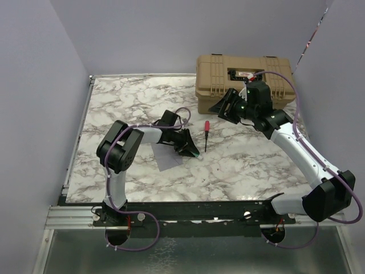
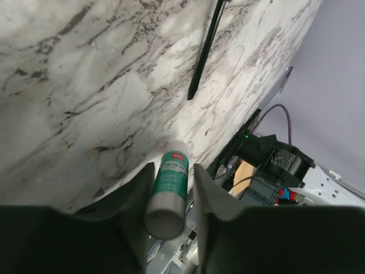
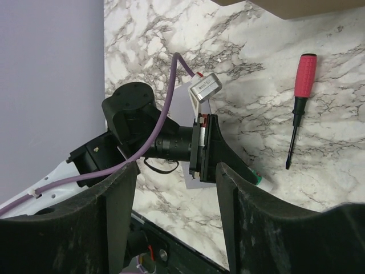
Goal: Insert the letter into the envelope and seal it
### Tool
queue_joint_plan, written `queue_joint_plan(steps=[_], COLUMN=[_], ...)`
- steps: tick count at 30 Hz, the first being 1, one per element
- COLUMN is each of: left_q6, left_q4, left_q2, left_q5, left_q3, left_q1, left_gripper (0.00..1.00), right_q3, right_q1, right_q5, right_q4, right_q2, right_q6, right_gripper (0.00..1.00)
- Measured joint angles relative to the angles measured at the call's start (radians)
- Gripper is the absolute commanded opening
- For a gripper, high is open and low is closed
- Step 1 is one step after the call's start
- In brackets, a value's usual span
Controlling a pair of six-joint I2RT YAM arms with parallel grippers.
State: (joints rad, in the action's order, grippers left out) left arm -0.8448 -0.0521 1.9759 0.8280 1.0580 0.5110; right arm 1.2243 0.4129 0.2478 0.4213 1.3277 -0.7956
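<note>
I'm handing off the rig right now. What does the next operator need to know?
Left gripper: shut on a glue stick, low over the table.
Right gripper: open, empty, raised near the tan case.
Envelope: flat on the table, partly under the left gripper.
Letter: not visible in any view; possibly inside the envelope, cannot confirm.
Done: glue stick in hand.
Left: verify the letter, glue and close the flap.
Note: screwdriver lies just right of the left gripper.
</note>
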Motion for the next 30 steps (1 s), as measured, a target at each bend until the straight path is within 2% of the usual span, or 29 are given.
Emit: queue_joint_plan(steps=[7, 12, 15, 18, 20, 25, 30], left_q6=[0.021, 0.031, 0.068, 0.097, 0.112, 0.152, 0.245], left_q4=[-0.048, -0.058, -0.073, -0.089, -0.101, -0.14, -0.261], left_q2=[0.014, 0.005, -0.025, -0.076, -0.131, -0.362, -0.67], left_q5=[-0.02, -0.017, -0.033, -0.056, -0.085, -0.242, -0.616], left_q3=[0.032, 0.05, 0.064, 0.066, 0.066, 0.066, 0.083], left_q1=[0.002, 0.002, 0.004, 0.0, -0.01, -0.074, -0.175], left_gripper=[0.59, 0.8, 0.86, 0.89, 0.99, 0.99, 0.99], right_q3=[0.0, 0.0, 0.0, 0.024, 0.081, 0.253, 0.251], right_q1=[0.0, 0.0, 0.0, 0.0, 0.0, 0.0, 0.0], right_q5=[-0.02, -0.037, -0.067, -0.116, -0.164, -0.312, -0.425], right_q4=[0.002, 0.013, 0.036, 0.087, 0.157, 0.316, 0.411], right_q2=[-0.012, -0.019, -0.027, -0.032, -0.023, 0.032, 0.02], right_q6=[0.0, 0.0, 0.004, 0.018, 0.033, 0.087, 0.13], right_gripper=[0.64, 0.71, 0.77, 0.78, 0.78, 0.76, 0.77])
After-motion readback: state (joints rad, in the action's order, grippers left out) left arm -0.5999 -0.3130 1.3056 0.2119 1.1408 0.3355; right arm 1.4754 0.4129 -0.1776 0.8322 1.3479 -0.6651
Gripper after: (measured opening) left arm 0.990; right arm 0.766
